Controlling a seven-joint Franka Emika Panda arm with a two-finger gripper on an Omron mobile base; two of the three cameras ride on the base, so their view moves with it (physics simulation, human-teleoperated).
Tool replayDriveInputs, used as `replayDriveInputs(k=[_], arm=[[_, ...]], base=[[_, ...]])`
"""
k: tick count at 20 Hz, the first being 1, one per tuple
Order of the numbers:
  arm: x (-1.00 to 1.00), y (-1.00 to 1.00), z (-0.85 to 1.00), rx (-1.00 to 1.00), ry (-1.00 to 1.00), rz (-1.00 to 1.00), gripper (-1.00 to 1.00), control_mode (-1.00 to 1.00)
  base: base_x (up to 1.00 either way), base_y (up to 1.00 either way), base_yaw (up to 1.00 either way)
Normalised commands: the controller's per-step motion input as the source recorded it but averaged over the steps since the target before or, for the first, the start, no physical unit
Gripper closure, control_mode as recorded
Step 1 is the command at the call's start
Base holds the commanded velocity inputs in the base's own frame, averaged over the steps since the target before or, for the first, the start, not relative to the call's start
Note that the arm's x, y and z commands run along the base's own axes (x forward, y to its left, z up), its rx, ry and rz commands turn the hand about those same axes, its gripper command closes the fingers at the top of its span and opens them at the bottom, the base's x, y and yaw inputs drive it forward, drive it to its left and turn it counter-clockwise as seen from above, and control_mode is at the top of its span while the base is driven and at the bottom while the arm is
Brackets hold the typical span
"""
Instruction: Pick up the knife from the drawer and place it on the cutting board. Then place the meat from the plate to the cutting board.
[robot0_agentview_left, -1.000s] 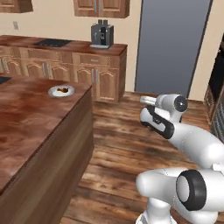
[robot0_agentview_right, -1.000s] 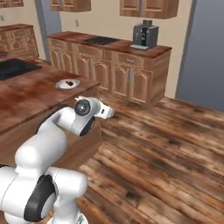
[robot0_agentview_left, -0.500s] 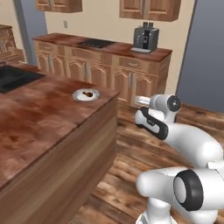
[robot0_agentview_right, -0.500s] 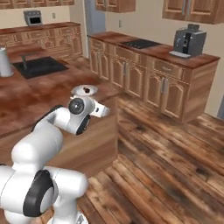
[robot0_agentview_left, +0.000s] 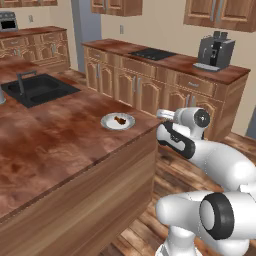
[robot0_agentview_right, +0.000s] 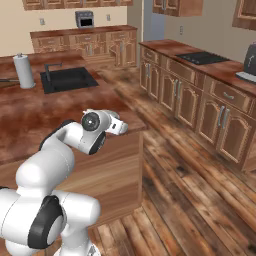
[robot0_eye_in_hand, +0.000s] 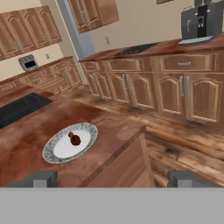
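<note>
1 meat (robot0_eye_in_hand: 75, 139) lump sits on plate (robot0_eye_in_hand: 54, 153).

Warm wood throughout: plank floor (robot0_agentview_right: 200, 200), reddish-brown island bench (robot0_agentview_left: 55, 145) with a dark sink (robot0_agentview_left: 35, 89) and faucet (robot0_agentview_left: 22, 80). Along cream walls (robot0_agentview_left: 165, 35), panelled base cabinets (robot0_agentview_left: 145, 85) under a matching top, carrying a black cooktop (robot0_agentview_left: 152, 53) and a dark coffee machine (robot0_agentview_left: 216, 51). Upper cabinets (robot0_agentview_left: 220, 12) overhead. Paper towel roll (robot0_agentview_right: 23, 71) upright near the sink; microwave (robot0_agentview_right: 84, 19) on the far counter.
</note>
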Motion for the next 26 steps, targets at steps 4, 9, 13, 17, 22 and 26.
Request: replayDriveInputs(k=[4, 9, 13, 17, 22, 26], arm=[[0.0, 0.0, 0.0, 0.0, 0.0, 0.0, -1.0, 1.0], [0.0, 0.0, 0.0, 0.0, 0.0, 0.0, -1.0, 1.0], [0.0, 0.0, 0.0, 0.0, 0.0, 0.0, -1.0, 1.0], [0.0, 0.0, 0.0, 0.0, 0.0, 0.0, -1.0, 1.0], [0.0, 0.0, 0.0, 0.0, 0.0, 0.0, -1.0, 1.0], [0.0, 0.0, 0.0, 0.0, 0.0, 0.0, -1.0, 1.0]], base=[[0.69, -0.22, 0.54], [0.57, -0.44, 0.51], [0.42, -0.77, 0.41], [0.41, -0.69, 0.45], [0.7, -0.24, 0.39], [0.87, -0.17, 0.23]])
